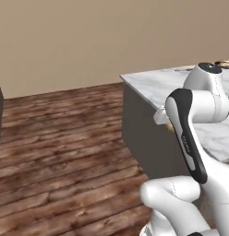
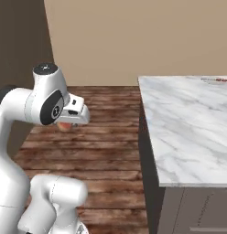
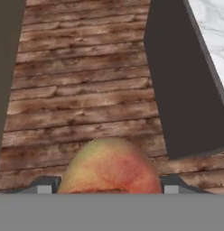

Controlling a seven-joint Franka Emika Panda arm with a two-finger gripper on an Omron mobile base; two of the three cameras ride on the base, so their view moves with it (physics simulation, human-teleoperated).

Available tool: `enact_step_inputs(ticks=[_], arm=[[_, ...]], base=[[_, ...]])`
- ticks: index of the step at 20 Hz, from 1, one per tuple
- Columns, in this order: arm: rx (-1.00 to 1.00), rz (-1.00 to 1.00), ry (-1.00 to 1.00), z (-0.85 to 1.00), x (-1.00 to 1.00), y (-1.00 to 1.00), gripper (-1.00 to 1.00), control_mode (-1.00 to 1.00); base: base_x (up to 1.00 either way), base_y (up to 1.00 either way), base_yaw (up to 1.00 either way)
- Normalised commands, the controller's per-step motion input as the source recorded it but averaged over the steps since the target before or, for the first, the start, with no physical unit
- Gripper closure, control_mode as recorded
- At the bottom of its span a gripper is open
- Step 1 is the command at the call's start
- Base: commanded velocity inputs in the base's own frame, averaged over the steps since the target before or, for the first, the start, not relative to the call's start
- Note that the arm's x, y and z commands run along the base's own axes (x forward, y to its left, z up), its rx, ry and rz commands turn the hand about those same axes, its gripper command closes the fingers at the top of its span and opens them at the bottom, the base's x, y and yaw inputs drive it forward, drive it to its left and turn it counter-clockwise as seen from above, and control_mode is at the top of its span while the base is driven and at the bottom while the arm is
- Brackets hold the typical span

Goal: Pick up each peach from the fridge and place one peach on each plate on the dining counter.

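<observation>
Peach (image 3: 109,167) fills the hand view at 6 o'clock, sitting between the claw (image 3: 109,188) tips, so the claw is clenched on it. In the right base view the peach (image 2: 65,125) hangs under the wrist above the wood floor (image 2: 106,137), with the tabletop (image 2: 188,128) off at 3 o'clock, not yet reached. Judging progress: one peach picked and in transit, no plate placement seen; plates too small to tell at the far end.
</observation>
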Motion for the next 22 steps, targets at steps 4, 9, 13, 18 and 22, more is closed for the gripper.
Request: enact_step_inputs(ticks=[4, 9, 13, 18, 22], arm=[[0.0, 0.0, 0.0, 0.0, 0.0, 0.0, 1.0, 1.0], [0.0, 0.0, 0.0, 0.0, 0.0, 0.0, 1.0, 1.0], [0.0, 0.0, 0.0, 0.0, 0.0, 0.0, 1.0, 1.0], [0.0, 0.0, 0.0, 0.0, 0.0, 0.0, 1.0, 1.0], [0.0, 0.0, 0.0, 0.0, 0.0, 0.0, 1.0, 1.0]], base=[[1.0, 1.0, -0.52], [1.0, 1.0, -0.51], [1.0, 1.0, -0.5], [1.0, 1.0, -0.47], [1.0, 1.0, -0.44]])
